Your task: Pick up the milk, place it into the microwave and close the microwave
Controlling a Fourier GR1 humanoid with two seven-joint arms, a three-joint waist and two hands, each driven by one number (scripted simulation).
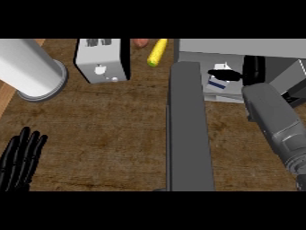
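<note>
A: Black right hand (251,69), is it spread or pinching?
B: Spread. Its thumb crosses in front of the milk (216,90), a white carton with a blue patch, at the open mouth of the microwave (248,46). I cannot tell whether the carton rests on the floor inside.
A: The door?
B: The grey door (190,130) is swung out over the counter, just left of the carton.
A: The other hand?
B: The left hand (19,157) rests at the lower left, fingers straight and close together.
A: The surface?
B: A brown wood-grain counter (109,121), with a toaster (102,60), a yellow thing (157,51) and a white cylinder (16,63) along the back.
</note>
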